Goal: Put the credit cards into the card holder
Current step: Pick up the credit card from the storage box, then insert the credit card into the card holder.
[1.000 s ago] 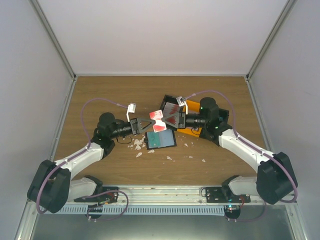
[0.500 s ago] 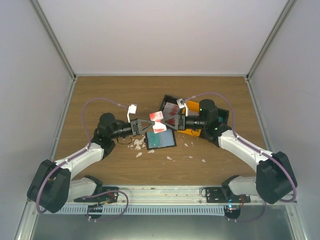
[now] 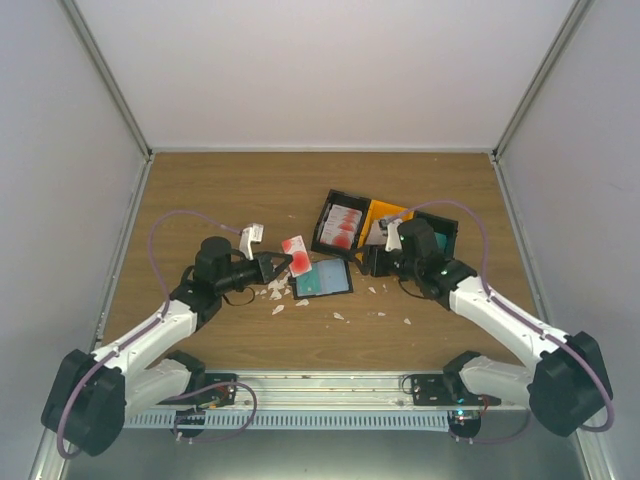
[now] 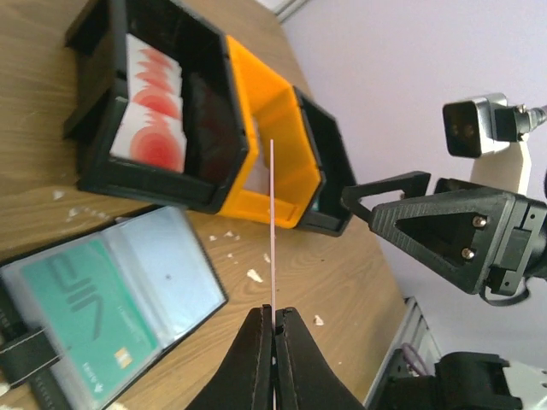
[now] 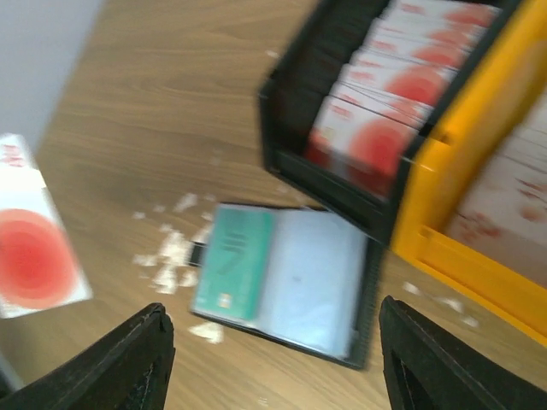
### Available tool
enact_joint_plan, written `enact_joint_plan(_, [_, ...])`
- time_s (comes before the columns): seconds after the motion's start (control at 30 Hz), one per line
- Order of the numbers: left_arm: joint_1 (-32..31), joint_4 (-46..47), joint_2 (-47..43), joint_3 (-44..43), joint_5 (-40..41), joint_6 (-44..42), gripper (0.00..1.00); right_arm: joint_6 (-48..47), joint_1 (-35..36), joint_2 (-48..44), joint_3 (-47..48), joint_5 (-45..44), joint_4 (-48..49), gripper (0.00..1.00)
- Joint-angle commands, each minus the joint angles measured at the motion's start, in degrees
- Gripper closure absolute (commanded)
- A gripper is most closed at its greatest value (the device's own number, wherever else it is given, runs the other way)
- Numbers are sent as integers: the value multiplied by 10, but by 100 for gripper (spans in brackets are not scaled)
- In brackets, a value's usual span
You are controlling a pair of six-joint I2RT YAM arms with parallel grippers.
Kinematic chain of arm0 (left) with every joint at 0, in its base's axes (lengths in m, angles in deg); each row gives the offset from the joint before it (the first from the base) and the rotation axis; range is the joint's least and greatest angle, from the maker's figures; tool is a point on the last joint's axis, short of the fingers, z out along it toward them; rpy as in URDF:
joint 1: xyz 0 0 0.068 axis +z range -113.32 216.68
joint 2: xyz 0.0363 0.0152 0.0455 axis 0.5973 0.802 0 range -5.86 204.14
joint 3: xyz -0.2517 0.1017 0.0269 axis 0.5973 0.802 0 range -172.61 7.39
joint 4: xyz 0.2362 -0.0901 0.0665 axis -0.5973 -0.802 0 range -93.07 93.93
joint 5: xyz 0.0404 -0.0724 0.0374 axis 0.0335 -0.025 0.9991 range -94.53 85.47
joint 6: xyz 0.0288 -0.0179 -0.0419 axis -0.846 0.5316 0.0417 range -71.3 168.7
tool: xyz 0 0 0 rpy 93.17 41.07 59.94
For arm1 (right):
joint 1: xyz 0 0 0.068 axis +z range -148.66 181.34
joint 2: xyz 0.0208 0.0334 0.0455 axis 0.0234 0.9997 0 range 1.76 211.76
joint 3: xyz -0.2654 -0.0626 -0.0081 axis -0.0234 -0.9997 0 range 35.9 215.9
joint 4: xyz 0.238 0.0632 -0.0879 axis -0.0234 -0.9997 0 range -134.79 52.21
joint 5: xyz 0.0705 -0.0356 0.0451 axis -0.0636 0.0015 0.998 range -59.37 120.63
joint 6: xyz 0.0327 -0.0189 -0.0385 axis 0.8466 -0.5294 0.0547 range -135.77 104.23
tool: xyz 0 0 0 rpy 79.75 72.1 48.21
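A red-and-white credit card (image 3: 296, 251) is pinched in my shut left gripper (image 3: 277, 264), just left of the open card holder (image 3: 323, 278). In the left wrist view the card (image 4: 272, 222) shows edge-on between the closed fingertips of the gripper (image 4: 273, 314). The card holder (image 4: 162, 278) lies flat, bluish inside, with a teal card (image 4: 77, 320) in its left page. My right gripper (image 3: 371, 259) is open and holds nothing, right of the holder. Its wrist view looks down on the holder (image 5: 299, 278), with the held card (image 5: 30, 256) at the far left.
Three joined trays stand behind the holder: a black one (image 3: 325, 222) full of red-and-white cards, an orange one (image 3: 380, 212) and another black one (image 3: 447, 232). White scraps (image 3: 275, 290) are scattered on the wood around the holder.
The right gripper opened, let go of the red-and-white card and drew back to the right. The left gripper shut on the card and pulled it left and slightly toward the near edge.
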Motion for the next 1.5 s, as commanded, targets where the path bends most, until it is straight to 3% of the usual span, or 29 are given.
enact_joint_plan(0.0, [-1,-43,-21,16,37,-26,100,1,31,7,-2,-146,-75,31])
enact_joint_plan(0.17, [-1,-38,-39,40,21,-14,100,51,63,28,-19,-196,-84,29])
enact_joint_plan(0.5, [-2,-46,-30,54,4,-17,100,73,78,157,-24,-128,27,25])
enact_joint_plan(0.67, [-2,-42,-6,50,-7,-15,100,78,79,214,-3,-143,73,27])
enact_joint_plan(1.0, [-2,-76,31,18,0,-35,100,69,75,303,78,-235,38,32])
enact_joint_plan(1.47, [-1,-139,91,-50,-26,-45,100,57,98,367,125,-169,51,35])
